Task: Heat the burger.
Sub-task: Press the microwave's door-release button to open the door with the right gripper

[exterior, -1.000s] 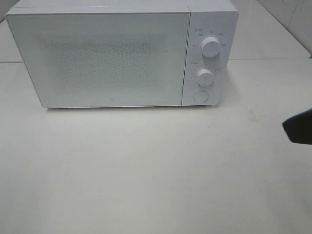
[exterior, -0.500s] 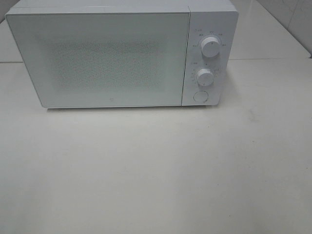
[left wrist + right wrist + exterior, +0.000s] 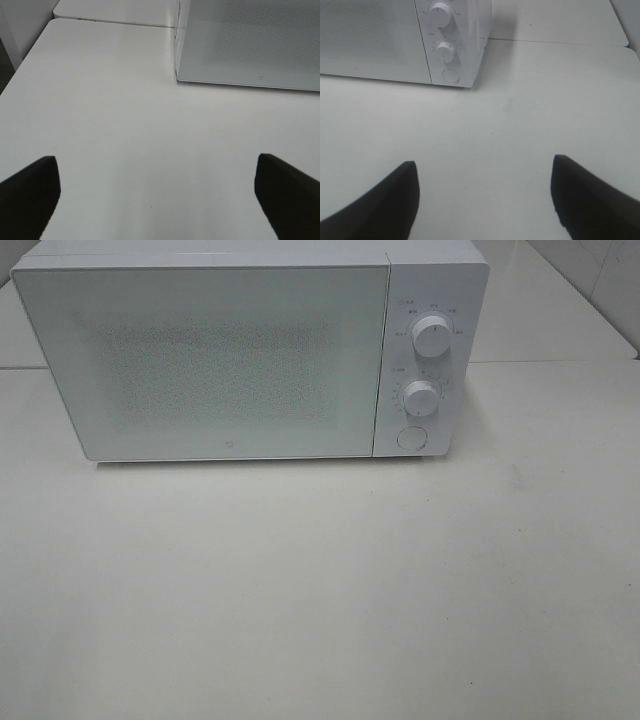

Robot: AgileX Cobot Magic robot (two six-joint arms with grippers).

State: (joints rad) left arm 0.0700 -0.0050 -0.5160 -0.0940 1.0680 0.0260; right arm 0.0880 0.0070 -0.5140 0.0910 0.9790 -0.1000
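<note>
- Over the near table (image 3: 530,100), the right pincer (image 3: 484,162) hangs with its jaws spread wide and nothing between them. The left pincer (image 3: 155,165) likewise gapes empty.
- A second ago the right pincer's dark tip showed at the right edge of the high view. Now it is gone, so that arm has pulled back.
- Farther off, the microwave (image 3: 250,350) stands with its door (image 3: 150,420) shut and no arm near its dials (image 3: 432,336).
- No burger shows anywhere. Probably it sits behind the frosted door, heating or already done.
</note>
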